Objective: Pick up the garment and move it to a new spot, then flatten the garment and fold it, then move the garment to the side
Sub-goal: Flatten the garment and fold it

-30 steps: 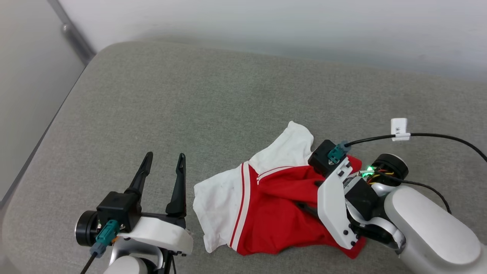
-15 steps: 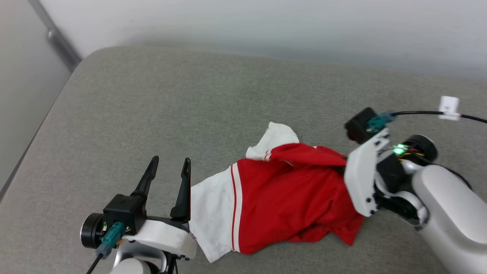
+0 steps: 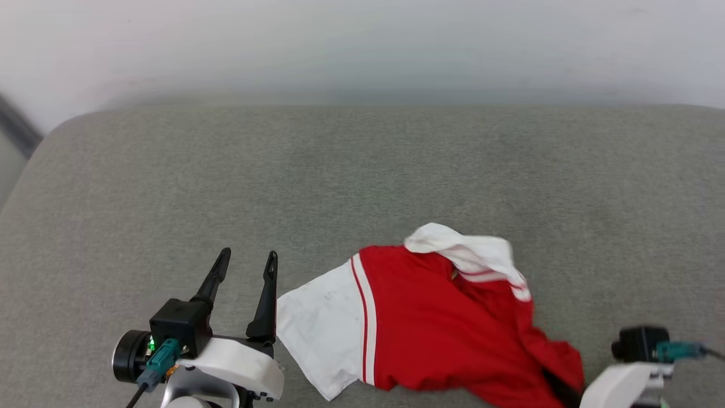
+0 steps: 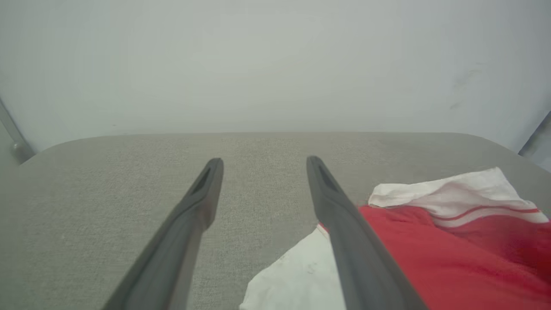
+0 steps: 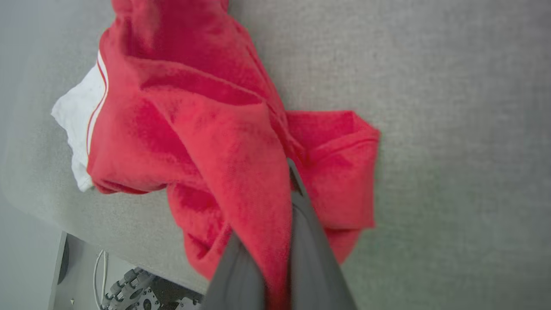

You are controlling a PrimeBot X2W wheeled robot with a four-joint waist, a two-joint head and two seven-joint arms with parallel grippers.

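Note:
The garment [image 3: 442,328], a red jersey with a white panel and striped trim, lies crumpled on the grey cushion [image 3: 340,170], near its front edge. My right gripper [image 5: 289,172] is shut on a bunch of its red fabric, which drapes over one finger. In the head view that arm's wrist mount [image 3: 640,345] sits at the lower right, beside the garment's red end. My left gripper [image 3: 249,254] rests open and empty just left of the white panel [image 4: 301,275]. Its right finger [image 4: 344,224] overlaps the garment [image 4: 430,258] in the left wrist view.
The cushion stretches wide behind and left of the garment, ending at a pale wall [image 3: 362,45]. In the right wrist view the cushion's front edge [image 5: 107,232] runs close to the garment, with the robot's base [image 5: 129,288] below it.
My right gripper has shut on the red fabric and drawn it towards the lower right, stretching the garment out. The head camera has turned too. The left gripper stays open in place.

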